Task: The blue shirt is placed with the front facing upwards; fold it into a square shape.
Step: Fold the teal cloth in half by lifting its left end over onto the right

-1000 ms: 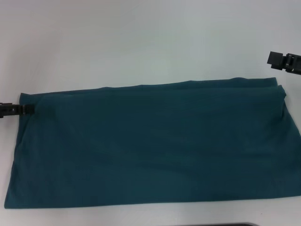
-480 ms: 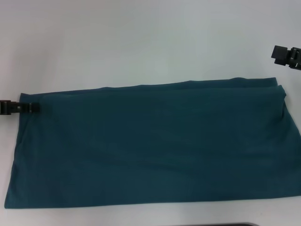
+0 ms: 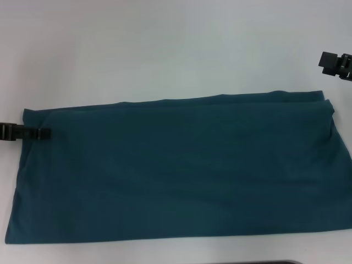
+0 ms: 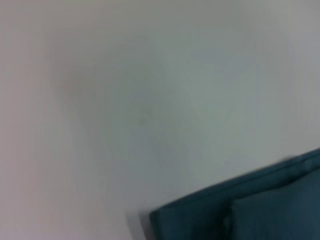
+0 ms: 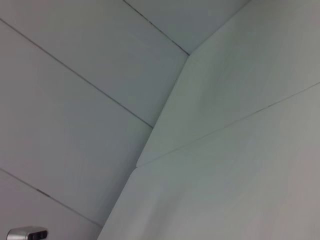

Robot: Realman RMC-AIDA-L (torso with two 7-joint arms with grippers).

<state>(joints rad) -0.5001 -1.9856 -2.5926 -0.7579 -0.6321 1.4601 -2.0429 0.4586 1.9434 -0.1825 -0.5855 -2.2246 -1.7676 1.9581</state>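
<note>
The blue shirt [image 3: 176,168] lies on the white table as a long folded band with its plain teal side up; no lettering shows. My left gripper [image 3: 41,132] is low at the shirt's upper left corner, its tip reaching over the cloth's edge. The left wrist view shows a layered corner of the shirt [image 4: 245,210] on the table. My right gripper [image 3: 334,63] is at the far right edge of the head view, above and apart from the shirt's upper right corner. The right wrist view shows no shirt.
The white table [image 3: 165,49] stretches behind the shirt. A dark edge [image 3: 275,262] shows at the bottom of the head view. The right wrist view shows pale panels with seams [image 5: 150,125] and a small metal object [image 5: 27,233].
My left gripper has moved to the right and slightly down, a little further over the shirt's edge. My right gripper has shifted only slightly toward the right edge. The shirt has not moved.
</note>
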